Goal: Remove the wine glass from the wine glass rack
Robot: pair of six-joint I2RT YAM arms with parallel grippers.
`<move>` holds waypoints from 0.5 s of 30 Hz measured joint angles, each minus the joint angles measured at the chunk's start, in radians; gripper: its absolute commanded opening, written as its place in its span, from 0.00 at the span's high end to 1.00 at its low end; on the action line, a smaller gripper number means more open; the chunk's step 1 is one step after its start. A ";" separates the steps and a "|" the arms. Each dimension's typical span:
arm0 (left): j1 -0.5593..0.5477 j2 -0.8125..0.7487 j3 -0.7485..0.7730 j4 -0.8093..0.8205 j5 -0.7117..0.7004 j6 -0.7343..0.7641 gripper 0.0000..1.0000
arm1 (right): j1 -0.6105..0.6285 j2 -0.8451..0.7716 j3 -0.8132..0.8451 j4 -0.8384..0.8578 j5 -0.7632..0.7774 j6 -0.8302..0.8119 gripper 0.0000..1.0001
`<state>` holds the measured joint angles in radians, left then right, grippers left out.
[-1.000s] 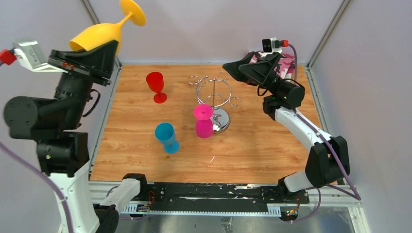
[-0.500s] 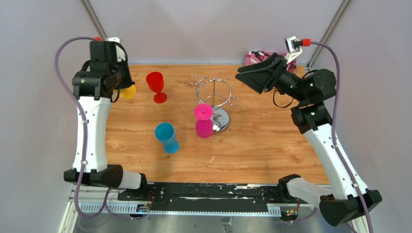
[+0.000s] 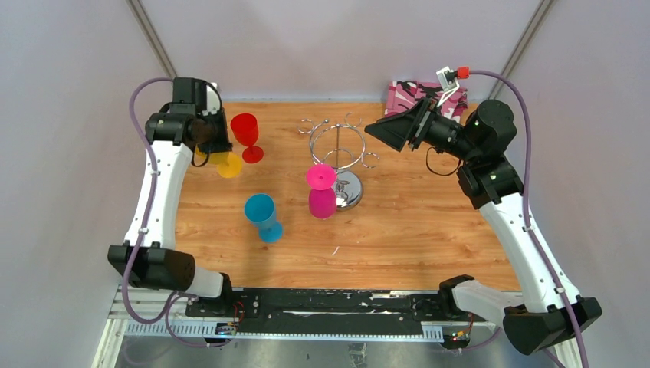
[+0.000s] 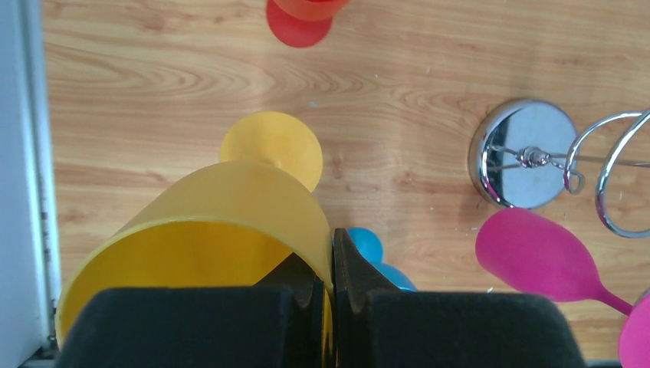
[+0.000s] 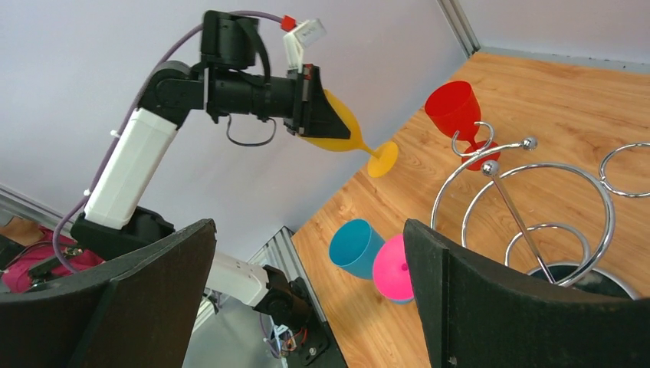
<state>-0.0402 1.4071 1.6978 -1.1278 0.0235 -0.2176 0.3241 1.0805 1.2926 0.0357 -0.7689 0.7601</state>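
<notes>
Removal looks done: the wine glass rack (image 3: 337,146) shows bare hooks. The yellow wine glass (image 4: 230,222) hangs tilted over the desk (image 3: 414,222), far left, rim pinched in the left hand (image 4: 327,264). The right hand (image 3: 379,130) is spread wide and empty, near the rack. Only set-down seems left.

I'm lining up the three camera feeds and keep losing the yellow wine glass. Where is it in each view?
Top external: the yellow wine glass is upper left, just below-left of the red glass.
Left wrist: yellow wine glass fills the lower left, foot pointing away.
Right wrist: yellow wine glass upper middle, tilted sideways in the air.
Shared landmark: the red glass, in all three.
</notes>
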 measured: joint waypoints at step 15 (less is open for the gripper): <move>-0.099 0.266 -0.039 0.137 0.036 -0.004 1.00 | -0.022 -0.002 -0.033 -0.029 0.041 -0.062 0.02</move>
<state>-0.1394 1.6733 1.6585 -0.9913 0.0597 -0.2218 0.3019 1.0790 1.2594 0.0063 -0.7277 0.6979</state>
